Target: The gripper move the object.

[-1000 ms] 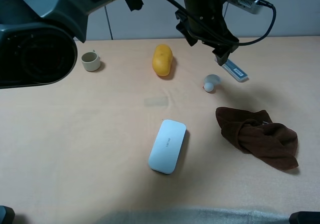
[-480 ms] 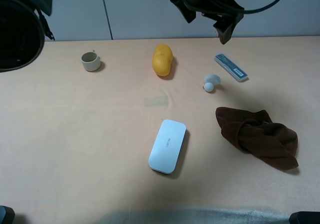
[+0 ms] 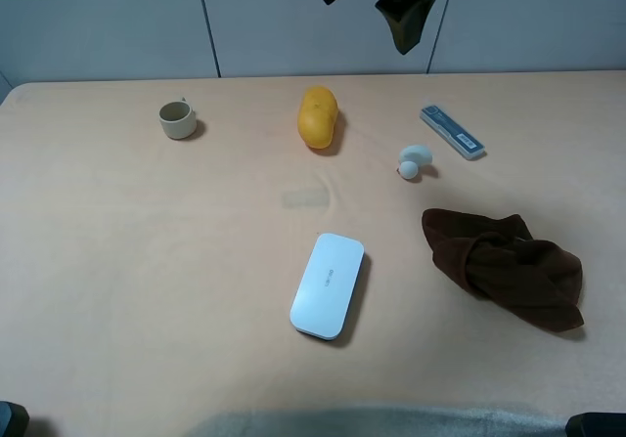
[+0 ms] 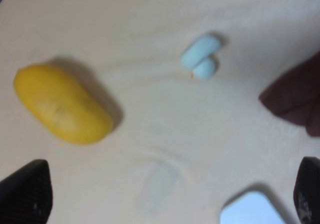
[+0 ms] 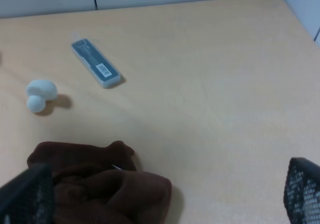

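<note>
The object, a tiny pale white-bluish duck (image 3: 413,160), lies on the tan table, right of centre and apart from everything else. It also shows in the left wrist view (image 4: 200,57) and in the right wrist view (image 5: 39,96). My left gripper (image 4: 167,196) is open and empty, its dark fingertips (image 4: 25,194) spread wide, high above the table. In the exterior view its dark arm end (image 3: 396,7) hangs at the top edge, behind and above the duck. My right gripper (image 5: 165,194) is open and empty, high above the table; it does not show in the exterior view.
A yellow mango-like fruit (image 3: 317,116) lies left of the duck. A grey pen case (image 3: 453,131) lies behind it to the right. A crumpled brown cloth (image 3: 504,266) is at front right, a white oblong case (image 3: 328,284) at centre front, a beige cup (image 3: 177,118) at back left.
The dark arm end rose from just above the duck and pen case to the top edge of the view. The large dark arm part at the left left the view. The duck stayed put.
</note>
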{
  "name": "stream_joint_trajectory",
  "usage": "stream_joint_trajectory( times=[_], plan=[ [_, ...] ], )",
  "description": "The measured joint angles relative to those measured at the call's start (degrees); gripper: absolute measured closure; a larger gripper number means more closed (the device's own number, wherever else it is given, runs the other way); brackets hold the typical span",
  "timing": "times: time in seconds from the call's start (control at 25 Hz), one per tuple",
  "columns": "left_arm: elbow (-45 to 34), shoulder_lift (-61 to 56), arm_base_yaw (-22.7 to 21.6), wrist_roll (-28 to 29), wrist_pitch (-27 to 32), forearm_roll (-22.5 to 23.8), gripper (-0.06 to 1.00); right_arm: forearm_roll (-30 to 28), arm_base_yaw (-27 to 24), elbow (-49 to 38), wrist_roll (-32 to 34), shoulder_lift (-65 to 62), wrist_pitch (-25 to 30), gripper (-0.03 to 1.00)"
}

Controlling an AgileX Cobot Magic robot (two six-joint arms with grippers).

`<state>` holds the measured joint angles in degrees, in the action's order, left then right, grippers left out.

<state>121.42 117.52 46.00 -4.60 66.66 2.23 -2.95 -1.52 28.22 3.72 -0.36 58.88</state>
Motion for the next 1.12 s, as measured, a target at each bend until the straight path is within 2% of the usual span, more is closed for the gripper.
stream_joint_trajectory(
  times=[0.52,1.12],
  plan=[
    [-20.5,-19.7,0.0,-0.3,0.0,4.3,-0.04,0.0,0.0,0.0,0.0,0.0,0.0,0.28],
    [-39.8,-40.4,0.0,-0.2,0.0,5.9,-0.05,0.0,0.0,0.0,0.0,0.0,0.0,0.28]
  ],
)
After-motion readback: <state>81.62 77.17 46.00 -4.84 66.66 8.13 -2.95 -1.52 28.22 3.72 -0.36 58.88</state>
